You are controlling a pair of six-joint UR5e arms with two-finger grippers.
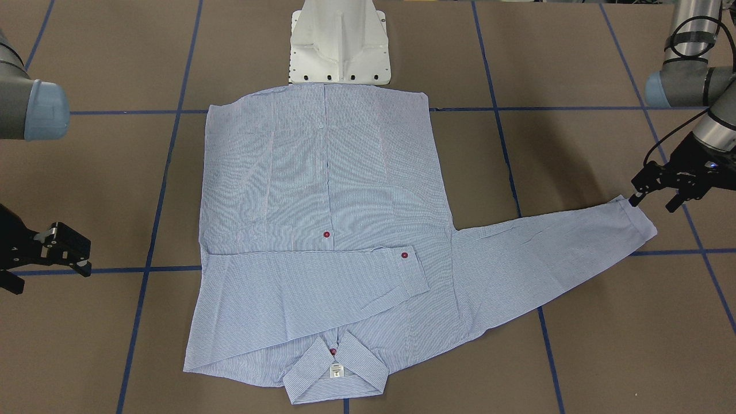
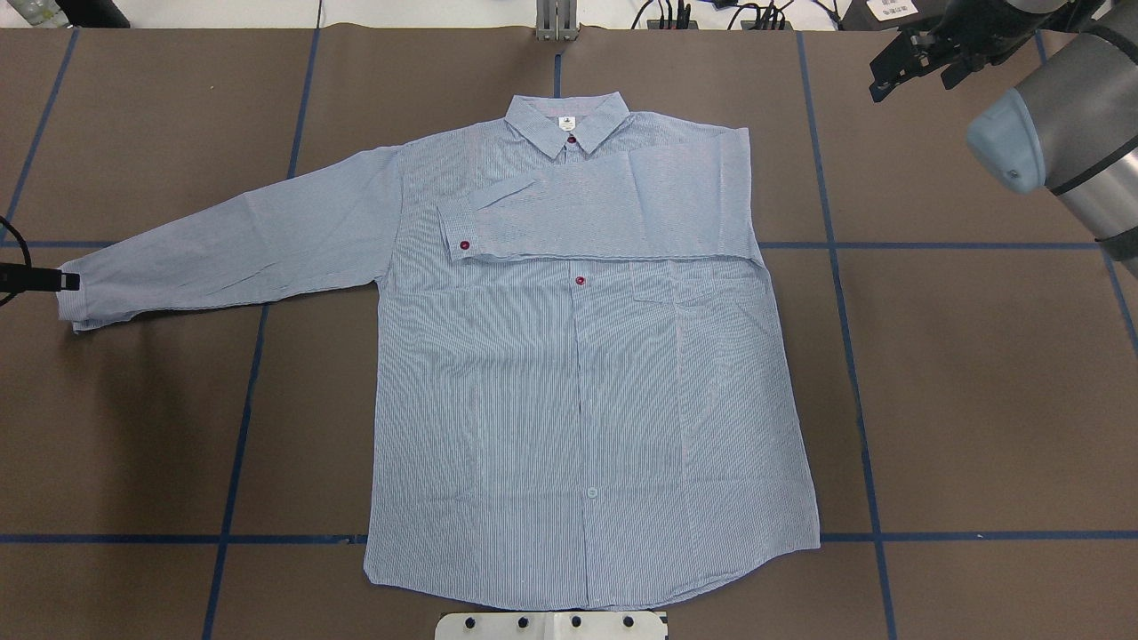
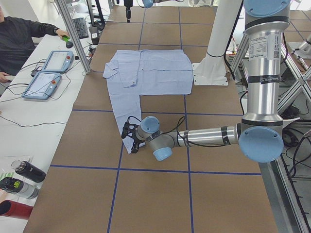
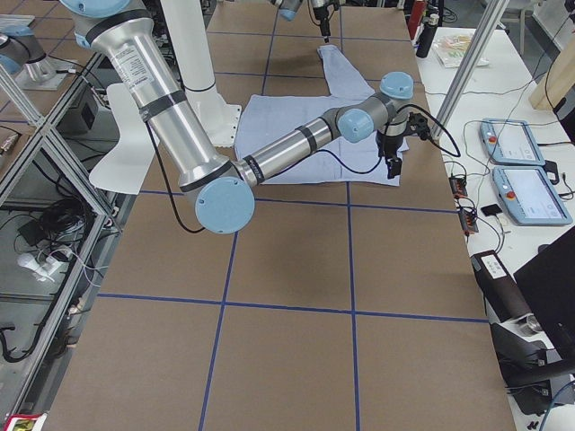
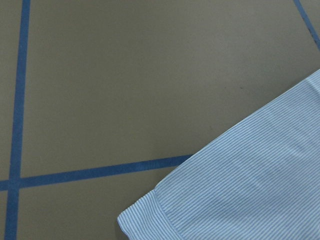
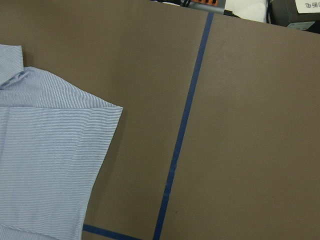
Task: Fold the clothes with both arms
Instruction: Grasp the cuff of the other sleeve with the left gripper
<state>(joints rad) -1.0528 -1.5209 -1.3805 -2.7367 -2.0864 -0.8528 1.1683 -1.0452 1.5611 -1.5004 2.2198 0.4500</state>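
Now, the shirt (image 2: 578,400) lies flat and face up in the middle of the bench (image 2: 978,400). It is buttoned, with its collar (image 2: 533,120) at the top of the overhead view and its hem at the bottom, close to my white pedestal (image 2: 551,627). A small white neck label (image 2: 567,123) shows inside the collar. One sleeve (image 2: 622,204) is folded across the chest just below the collar, and its cuff button (image 2: 464,244) lies left of the front placket. The other sleeve (image 2: 240,240) stretches out flat toward the left edge of that view, over one of the blue tape lines (image 2: 533,539) that grid the bench.

My left pincer (image 1: 654,201) sits at the right side of the front-facing view, low over the bench. Its fingers are spread wide and hold nothing. It is just beside the end of the stretched sleeve's cuff (image 1: 632,221), and I cannot tell whether a fingertip touches the fabric. My left wrist camera sees only that cuff corner in the lower right, on bare bench.

My right pincer (image 2: 914,86) is in the upper right corner of the overhead view. It is also spread wide and empty, well apart from the shirt. My right wrist camera catches the folded shoulder edge at the left of its frame.
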